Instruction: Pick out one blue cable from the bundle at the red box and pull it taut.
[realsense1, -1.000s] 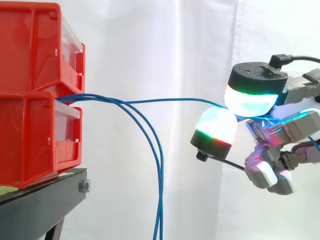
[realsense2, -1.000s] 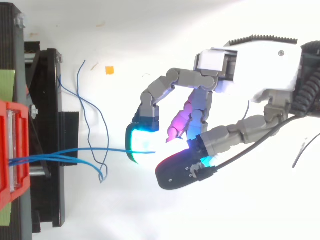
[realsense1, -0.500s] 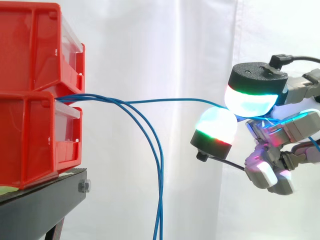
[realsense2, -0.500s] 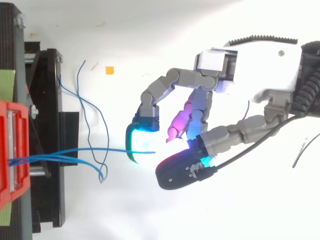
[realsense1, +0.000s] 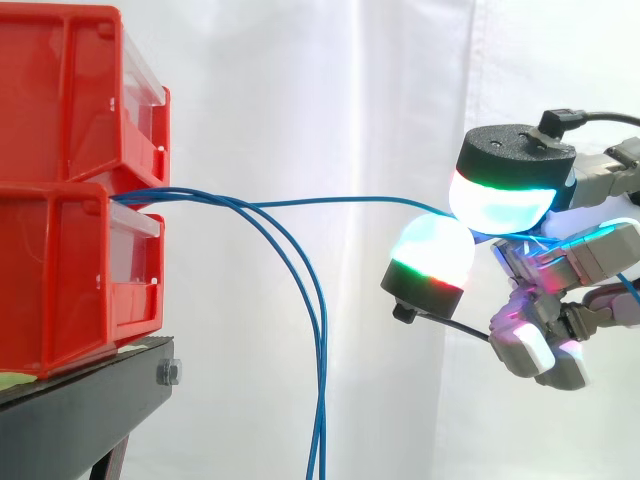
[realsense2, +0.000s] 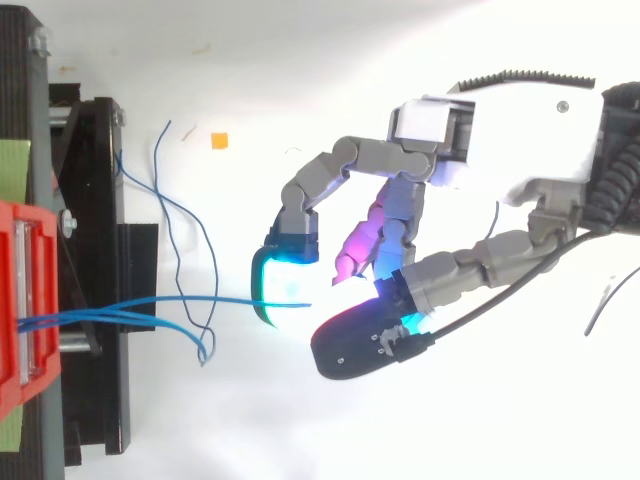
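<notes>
Your robot hand (realsense2: 520, 130) pinches one thin blue cable (realsense1: 340, 201) between curled fingers (realsense1: 497, 200). It runs nearly level, slightly bowed, from the stacked red plastic bins (realsense1: 60, 250); two other blue cables (realsense1: 320, 330) droop.

1. We are seeing a white curtain (realsense1: 300, 100) hanging behind the work.
2. We are looking at a black stand (realsense1: 85, 410) carrying a silver bolt (realsense1: 168, 374) near its top corner.
3. We are noticing a small orange square (realsense2: 219, 140) lying on the white ground beside the stand.

Black stand (realsense1: 85, 412) carries lower red bin (realsense1: 70, 280); upper red bin (realsense1: 65, 95) stacked on that.
</notes>
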